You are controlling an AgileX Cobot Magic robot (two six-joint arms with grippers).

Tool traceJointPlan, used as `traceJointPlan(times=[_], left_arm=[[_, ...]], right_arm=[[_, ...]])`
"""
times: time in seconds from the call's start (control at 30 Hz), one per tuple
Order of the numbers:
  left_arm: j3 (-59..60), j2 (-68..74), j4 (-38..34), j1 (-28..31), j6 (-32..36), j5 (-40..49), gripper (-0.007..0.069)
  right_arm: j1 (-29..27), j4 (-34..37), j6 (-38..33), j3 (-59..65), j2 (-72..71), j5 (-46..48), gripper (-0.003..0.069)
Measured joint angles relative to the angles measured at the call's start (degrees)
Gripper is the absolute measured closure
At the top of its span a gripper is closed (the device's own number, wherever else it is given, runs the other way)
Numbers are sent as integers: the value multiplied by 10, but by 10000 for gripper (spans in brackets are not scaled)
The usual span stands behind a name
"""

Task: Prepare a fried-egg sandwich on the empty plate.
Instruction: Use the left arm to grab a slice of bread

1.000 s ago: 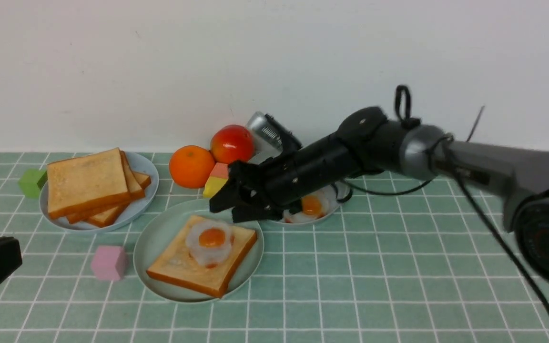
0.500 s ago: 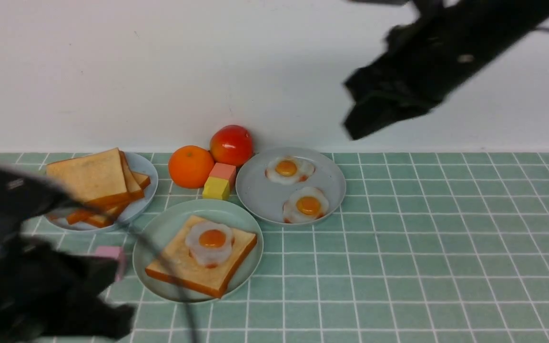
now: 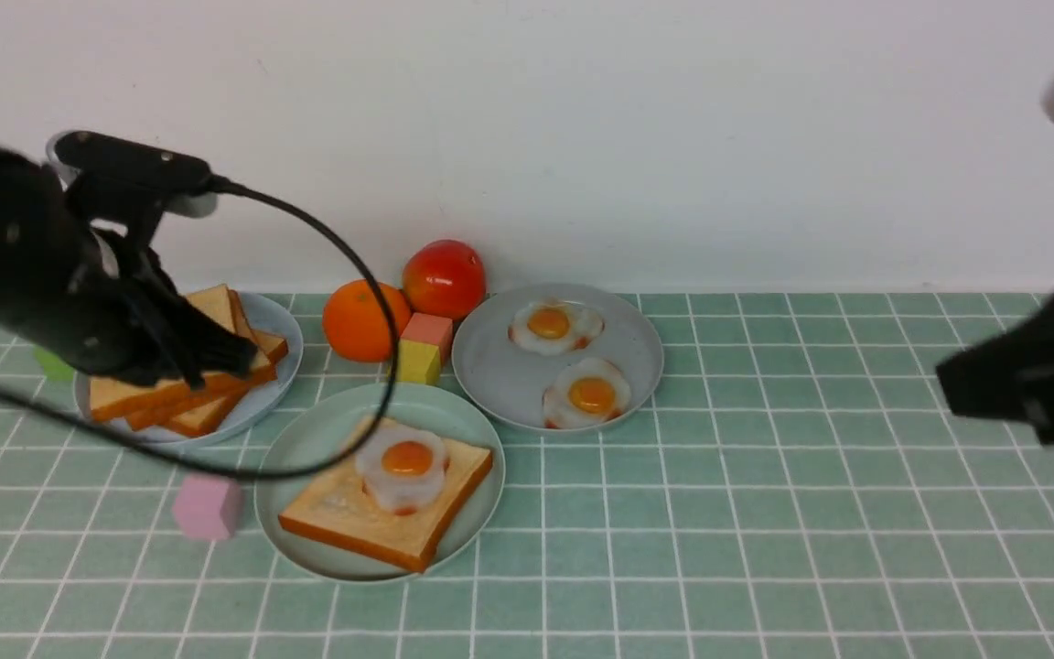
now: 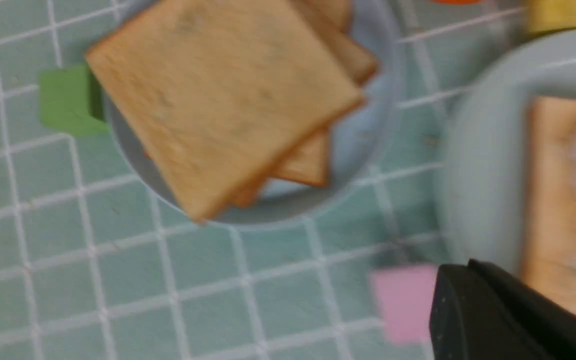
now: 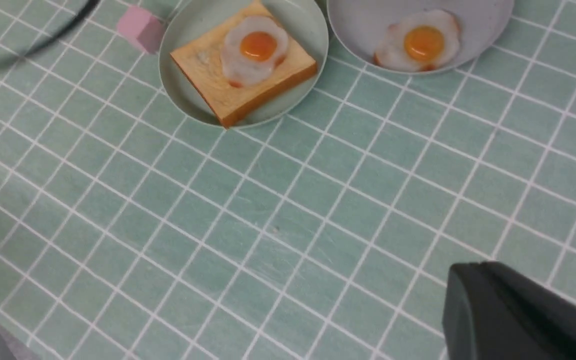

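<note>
The mint-green plate (image 3: pixel 307 458), the task's empty plate, holds one toast slice (image 3: pixel 344 517) with a fried egg (image 3: pixel 406 462) lying on top. My left gripper (image 3: pixel 239 355) is shut and holds nothing. It hovers over the stack of loose toast slices (image 3: pixel 216 304) on the blue-grey plate (image 3: pixel 278 322). In the left wrist view its jaws (image 4: pixel 460 272) are pressed together beside the stack (image 4: pixel 223 100). My right gripper (image 3: pixel 948 384) is shut and empty, far right of the plates. Its wrist view shows the closed tip (image 5: pixel 468 272) above bare tiles, with the egg (image 5: pixel 255 50) far off.
A grey plate (image 3: pixel 500 384) behind the mint one carries two more fried eggs (image 3: pixel 591 394). An orange (image 3: pixel 358 320), a tomato (image 3: pixel 443 277) and a pink-and-yellow block (image 3: pixel 419 352) sit between the plates. A pink cube (image 3: pixel 207 505) lies left of the mint plate.
The right arm left the egg on the mint plate, swung up and away to the right edge, and shut its jaws. The left arm moved from the lower left to over the toast stack.
</note>
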Motion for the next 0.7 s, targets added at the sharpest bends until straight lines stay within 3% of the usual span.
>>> traceJointPlan(times=[0.23, 0.37, 0.4, 0.43, 0.57, 0.6, 0.7], left_arm=[[-119, 130, -109, 90, 267, 49, 637], [-147, 170, -127, 100, 358, 57, 602], [-152, 185, -133, 100, 403, 53, 558], [-152, 186, -133, 100, 403, 52, 552], [-156, 217, -147, 100, 496, 20, 352], [-156, 219, -147, 100, 498, 19, 352], [-156, 236, -147, 100, 524, -13, 244]], right_arm=[[0, -1, -8, 5, -8, 7, 644], [0, -1, -8, 5, -8, 8, 640], [0, 0, -8, 5, -8, 9, 638], [0, 0, -8, 5, -8, 9, 638], [0, 0, -8, 5, -8, 9, 634], [0, 0, -8, 5, -8, 9, 634], [0, 4, -8, 5, -8, 9, 627]])
